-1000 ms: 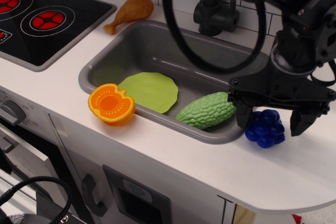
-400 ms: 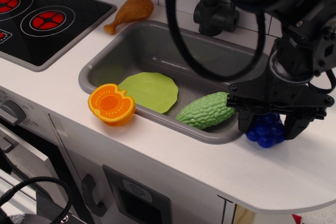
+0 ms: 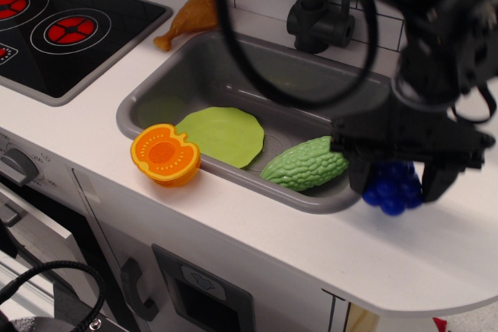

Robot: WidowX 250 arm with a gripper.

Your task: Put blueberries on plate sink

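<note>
The blueberries are sitting between the fingers of the gripper, which is lifting them beside the sink, while the light-green plate is waiting bare in the basin.

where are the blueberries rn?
In the single camera view the blueberries sit at the right, between the fingers of the gripper, over the white counter just outside the sink rim, right of the green gourd.
</note>
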